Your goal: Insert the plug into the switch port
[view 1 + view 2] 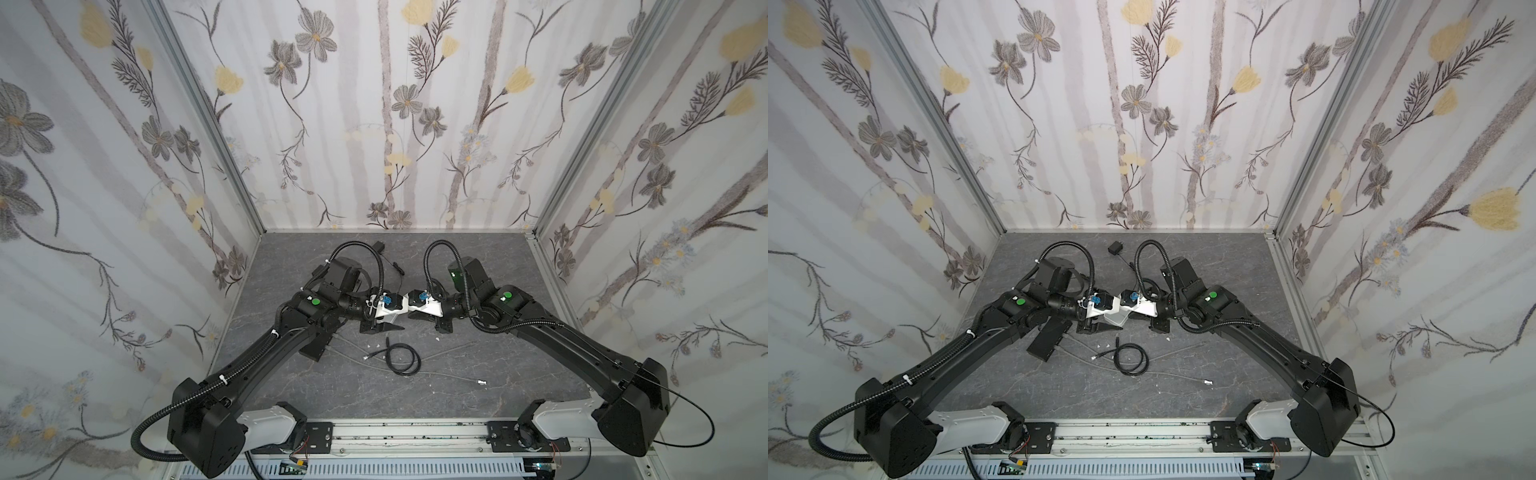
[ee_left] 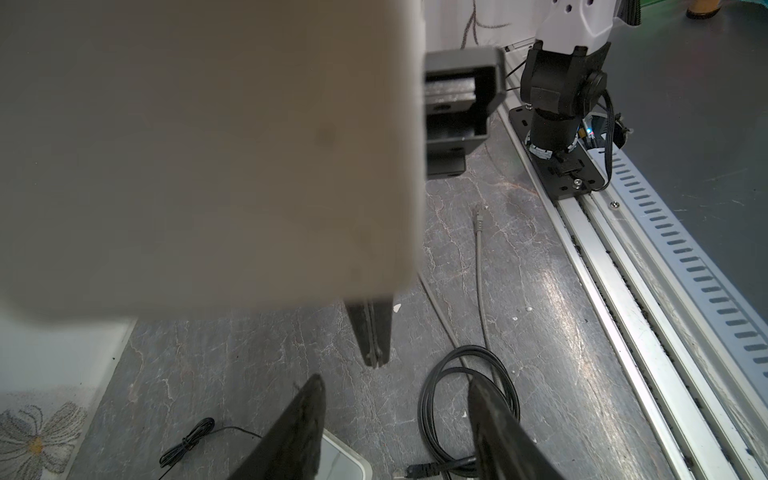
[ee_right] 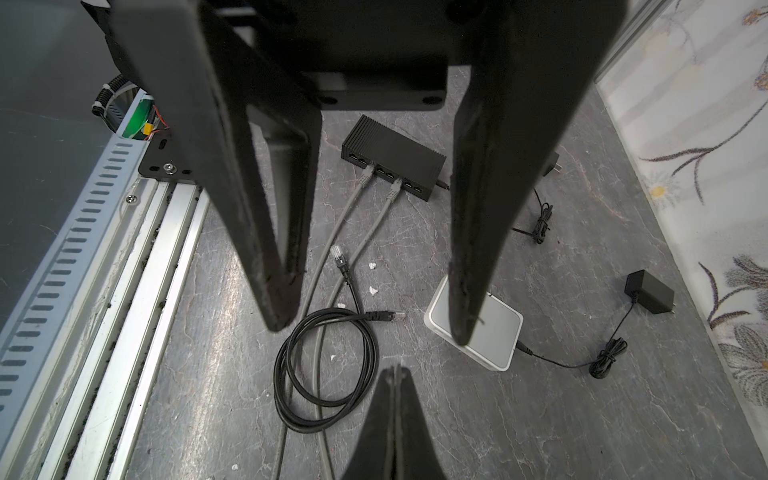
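On table, loose plug lies flat, tip roughly toward switch.

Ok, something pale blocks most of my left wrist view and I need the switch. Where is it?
Observer: The right wrist view shows the black switch on the table, framed between the open fingers of the left gripper.
Operator: Ports free?
Observer: Two grey cables are plugged in, with open ports beside them.
Operator: Nearest loose plug?
Observer: One clear plug of the black cable lies between switch and coil.
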